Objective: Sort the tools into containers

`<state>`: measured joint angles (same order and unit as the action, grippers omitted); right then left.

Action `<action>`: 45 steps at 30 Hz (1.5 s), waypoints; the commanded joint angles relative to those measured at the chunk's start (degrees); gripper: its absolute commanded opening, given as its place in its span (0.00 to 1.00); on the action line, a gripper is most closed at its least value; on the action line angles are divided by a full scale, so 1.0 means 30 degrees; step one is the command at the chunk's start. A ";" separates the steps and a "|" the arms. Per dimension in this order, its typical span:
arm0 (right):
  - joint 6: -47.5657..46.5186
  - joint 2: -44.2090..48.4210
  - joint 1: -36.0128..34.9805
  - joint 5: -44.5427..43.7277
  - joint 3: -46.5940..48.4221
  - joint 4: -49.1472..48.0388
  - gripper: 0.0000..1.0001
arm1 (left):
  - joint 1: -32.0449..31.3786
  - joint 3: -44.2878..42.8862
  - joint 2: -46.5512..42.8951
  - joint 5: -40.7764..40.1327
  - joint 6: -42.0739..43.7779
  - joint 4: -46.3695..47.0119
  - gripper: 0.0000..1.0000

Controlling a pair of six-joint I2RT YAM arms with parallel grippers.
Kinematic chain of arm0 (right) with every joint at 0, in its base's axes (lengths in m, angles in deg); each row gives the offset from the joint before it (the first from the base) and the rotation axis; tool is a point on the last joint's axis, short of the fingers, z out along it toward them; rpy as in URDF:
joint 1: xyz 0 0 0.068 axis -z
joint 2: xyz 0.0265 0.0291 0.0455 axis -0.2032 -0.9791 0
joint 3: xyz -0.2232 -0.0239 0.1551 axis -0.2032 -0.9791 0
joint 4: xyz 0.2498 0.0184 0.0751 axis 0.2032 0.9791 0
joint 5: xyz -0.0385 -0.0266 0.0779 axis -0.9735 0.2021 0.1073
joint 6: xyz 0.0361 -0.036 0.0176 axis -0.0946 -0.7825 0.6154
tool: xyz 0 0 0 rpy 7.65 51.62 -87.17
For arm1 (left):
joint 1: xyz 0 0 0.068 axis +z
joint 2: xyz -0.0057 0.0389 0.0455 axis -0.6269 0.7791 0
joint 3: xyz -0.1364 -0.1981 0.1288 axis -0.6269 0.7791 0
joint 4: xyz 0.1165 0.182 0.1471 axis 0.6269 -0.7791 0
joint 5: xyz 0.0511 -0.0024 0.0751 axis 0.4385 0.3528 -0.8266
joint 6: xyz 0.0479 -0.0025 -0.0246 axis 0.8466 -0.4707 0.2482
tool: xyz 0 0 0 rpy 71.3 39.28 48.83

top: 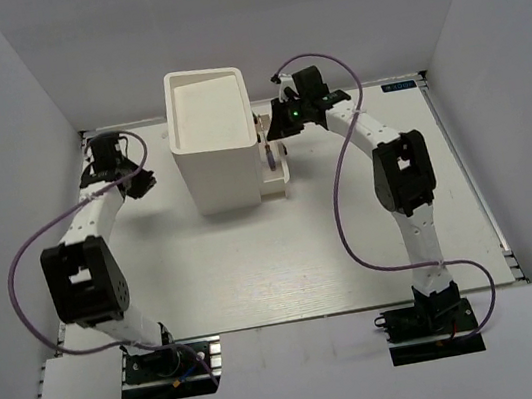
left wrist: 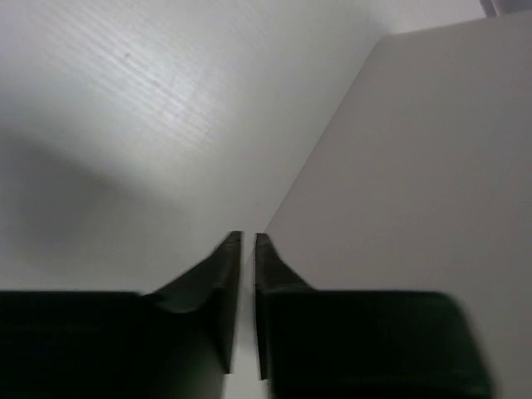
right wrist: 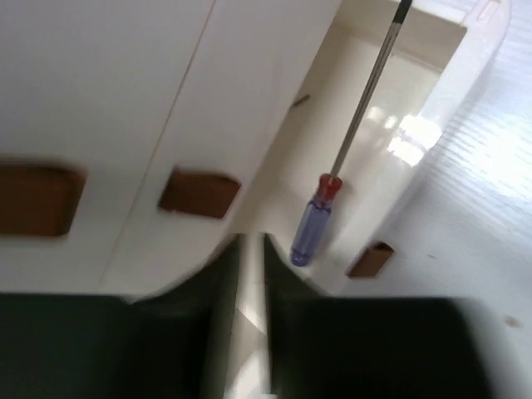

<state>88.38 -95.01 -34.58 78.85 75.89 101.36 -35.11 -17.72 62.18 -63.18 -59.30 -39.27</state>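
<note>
**Overhead view.** A tall white cabinet (top: 215,167) with a recessed top tray (top: 208,107) stands at upper centre on the white counter (top: 256,262). 1 drawer (top: 282,185) is pulled out from its right side. The right hand (top: 273,129) hangs just above this drawer. The left hand (top: 144,183) sits to the left of the cabinet, apart from it.

**Right wrist view.** 1 thin screwdriver (right wrist: 312,233), with a blue handle, a red collar and a steel shaft, lies inside the open drawer (right wrist: 449,75). Its shaft runs toward the top of the frame and its handle points toward the lower centre. Brown rectangular pulls (right wrist: 199,193) mark the closed drawer fronts at left. The fingers of the right hand (right wrist: 252,243) stand almost together just left of the handle, without touching it. A pale strip shows in the slit between them, and they pinch nothing. Bare counter (right wrist: 490,191) fills the right edge.

**Left wrist view.** The left hand (left wrist: 248,241) is all but closed, leaving 1 narrow slit with nothing in it. It hangs over bare counter (left wrist: 125,125), with a plain white wall (left wrist: 416,166) at right.
</note>
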 commanded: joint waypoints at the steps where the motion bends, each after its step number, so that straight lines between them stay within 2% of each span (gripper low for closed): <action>1: -0.1492 0.3311 0.0234 -0.0969 -0.1200 0.0121 0.00 | 0.0201 -0.1835 0.1881 0.2976 0.1014 0.1069 0.15; 3: -0.2546 0.4161 0.0351 -0.3975 -0.2316 0.0267 0.00 | 0.0406 -0.2569 0.3083 0.4146 0.1014 0.1887 0.06; 6: -0.4651 0.4401 0.0673 -0.6736 -0.3460 0.0414 0.00 | 0.0406 -0.3478 0.4312 0.5552 0.1219 0.2707 0.06; 10: -0.5981 0.2914 0.0878 -0.7216 -0.2736 0.2399 0.00 | 0.0232 -0.4298 0.5166 0.6987 0.1395 0.2944 0.07; 16: -0.6858 0.0070 0.0354 -0.4142 -0.0186 0.3837 0.00 | 0.0230 -0.4476 0.5578 0.8865 0.1979 0.3501 0.09; 17: -0.6831 -0.1008 0.0120 -0.3065 0.1356 0.4219 0.00 | 0.0230 -0.4476 0.5578 0.9157 0.1981 0.3501 0.09; 19: -0.6539 -0.1746 -0.0028 -0.2004 0.2014 0.4253 0.00 | 0.0230 -0.4476 0.5578 0.9421 0.2184 0.3325 0.09; 20: -0.6247 -0.2041 -0.0087 -0.0230 0.2480 0.4078 0.00 | 0.0230 -0.4476 0.5578 0.9424 0.2360 0.3122 0.09; 22: -0.5518 -0.2161 -0.0089 0.0721 0.2515 0.3260 0.00 | 0.0054 -0.4737 0.5578 0.9863 0.2567 0.2915 0.09; 23: -0.5135 -0.2248 -0.0262 0.2669 0.2543 0.2850 0.00 | 0.0054 -0.4739 0.5578 0.9863 0.2770 0.2538 0.09; 28: -0.4223 -0.2278 -0.0556 0.5405 0.2632 0.1587 0.00 | 0.0054 -0.4300 0.5578 1.0478 0.2772 0.2534 0.09; 35: -0.3315 -0.2249 -0.1084 0.6731 0.2514 0.1147 0.00 | -0.0297 -0.4271 0.6220 1.1650 0.2948 0.2739 0.09; 38: -0.3811 -0.2103 -0.1260 0.5392 0.2485 0.1788 0.00 | -0.0471 -0.4739 0.6222 1.1010 0.3124 0.1370 0.10; 39: -0.3987 -0.2015 -0.1260 0.4426 0.2485 0.2023 0.00 | -0.0473 -0.4913 0.6222 0.9701 0.3124 0.0782 0.12; 41: -0.3988 -0.1430 -0.1027 0.2521 0.1872 0.2317 0.00 | -0.0007 -0.4915 0.5494 0.7880 0.2370 -0.0999 0.33; 42: -0.3988 -0.0733 -0.0996 0.1613 0.1580 0.2493 0.00 | 0.0373 -0.4219 0.4359 0.5609 0.1927 -0.1388 0.43; 43: -0.5062 0.0087 -0.0851 -0.0281 0.0707 0.2494 0.00 | 0.0550 -0.3922 0.3651 0.4455 0.1633 -0.1711 0.61; 44: -0.5304 0.0559 -0.0705 -0.1083 -0.0636 0.2204 0.22 | 0.0958 -0.3426 0.2919 0.2645 0.1456 -0.2207 0.71; 45: -0.5771 0.1753 -0.0645 -0.2048 -0.1259 0.2028 0.38 | 0.1136 -0.3189 0.2186 0.1931 0.1251 -0.2386 0.77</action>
<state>74.94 -99.51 -36.89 82.85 76.59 108.12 -34.33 -28.78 78.50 -43.93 -52.83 -40.47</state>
